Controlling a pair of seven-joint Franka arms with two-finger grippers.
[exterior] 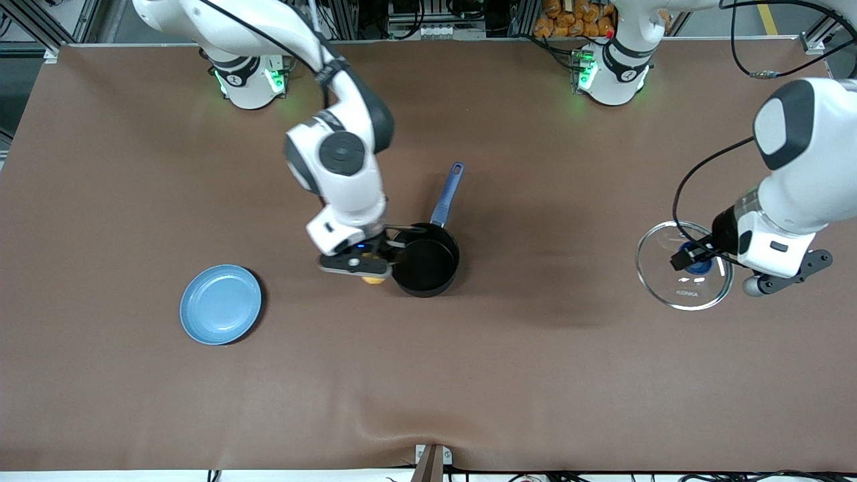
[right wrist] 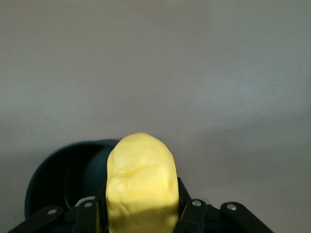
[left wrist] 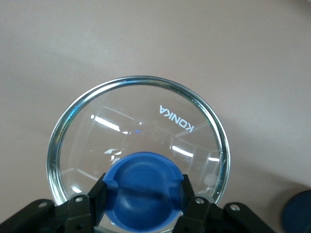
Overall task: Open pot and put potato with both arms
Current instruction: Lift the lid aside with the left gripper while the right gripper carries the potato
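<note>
Right gripper (exterior: pixel 367 266) grasps potato (right wrist: pixel 141 184), suspended over the table just beside the open pot (exterior: pixel 426 265). Left gripper (exterior: pixel 693 258) is clamped on the blue knob (left wrist: pixel 144 188) of the lid (exterior: pixel 683 265), at the left arm's end of the table.

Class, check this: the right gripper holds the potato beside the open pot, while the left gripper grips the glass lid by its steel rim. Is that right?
One detail is wrong. The left gripper grips the glass lid by its blue knob, not its rim, as the left wrist view shows. The right gripper does hold the potato beside the open pot.
</note>
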